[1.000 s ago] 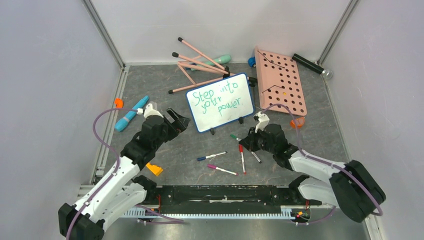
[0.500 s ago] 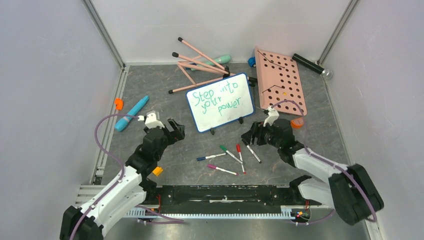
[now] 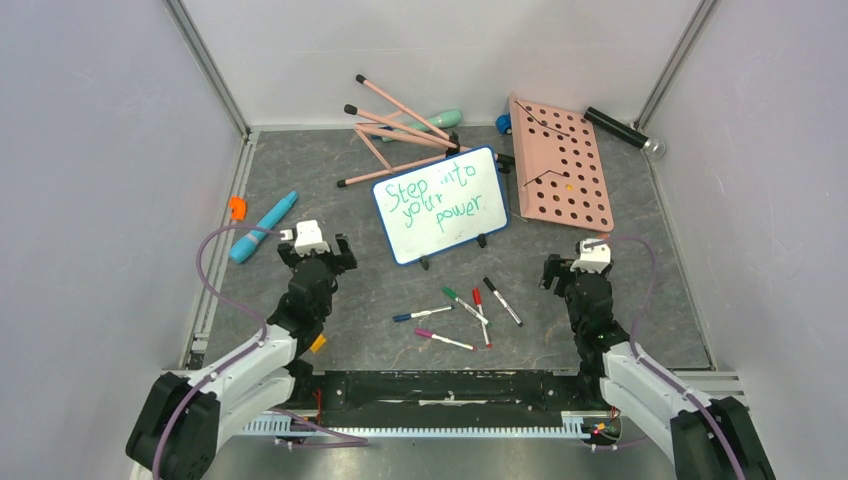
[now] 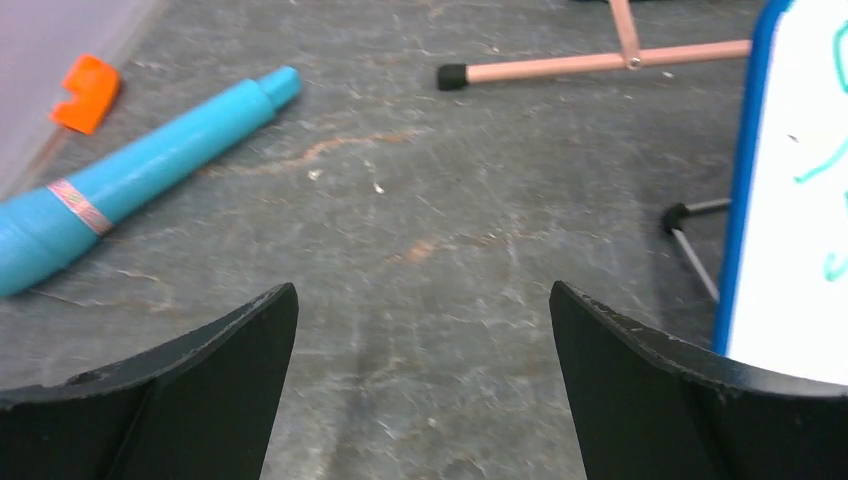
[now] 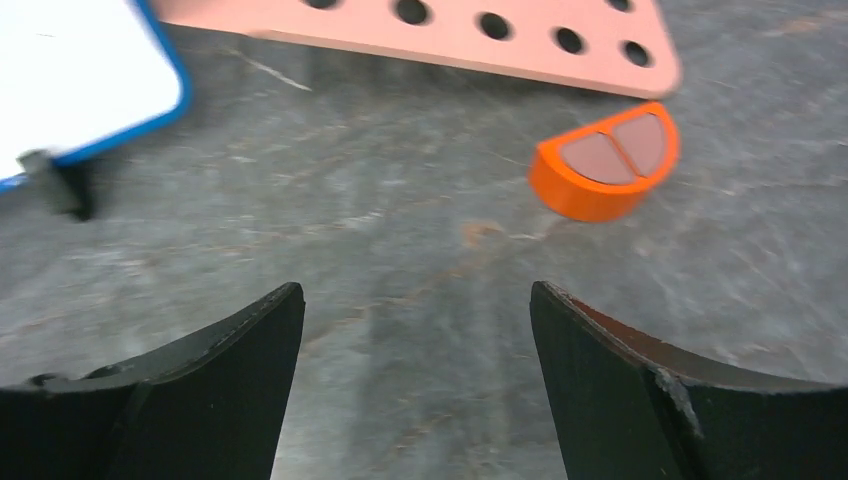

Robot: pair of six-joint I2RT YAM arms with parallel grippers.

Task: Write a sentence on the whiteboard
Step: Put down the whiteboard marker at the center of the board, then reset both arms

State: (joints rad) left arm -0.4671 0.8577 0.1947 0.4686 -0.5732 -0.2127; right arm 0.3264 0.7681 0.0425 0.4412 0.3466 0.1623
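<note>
**Whiteboard.** The whiteboard (image 3: pixel 440 204) stands on the grey table (image 3: pixel 380 290), propped on small black feet. Its blue frame is turned at a slant. The sentence (image 3: pixel 438 200) is written on its face in green, in three lines: "Step into your power".

**Left gripper.** The left gripper (image 4: pixel 423 300) is at the near-left of the whiteboard. Its jaws are spread wide with nothing between them. The whiteboard's blue edge shows at the right of the left wrist view, clear of the fingers.

**Right gripper.** The right gripper (image 5: pixel 417 295) is at the near-right of the whiteboard, apart from it. Its jaws are spread wide and hold nothing.

**Other items, located from the whiteboard.**
- Markers (image 3: pixel 480 315): five lie loose on the near side, between the two grippers and touching neither.
- Pink board with holes (image 3: pixel 565 180): just beside the right edge.
- Pink sticks (image 3: pixel 400 130): behind the far-left corner.
- Teal tube (image 3: pixel 262 227): well to the left, with a small orange piece (image 3: pixel 237 207) near it.
- Orange half-round block (image 5: pixel 605 160): to the right, by the pink board's near corner.
</note>
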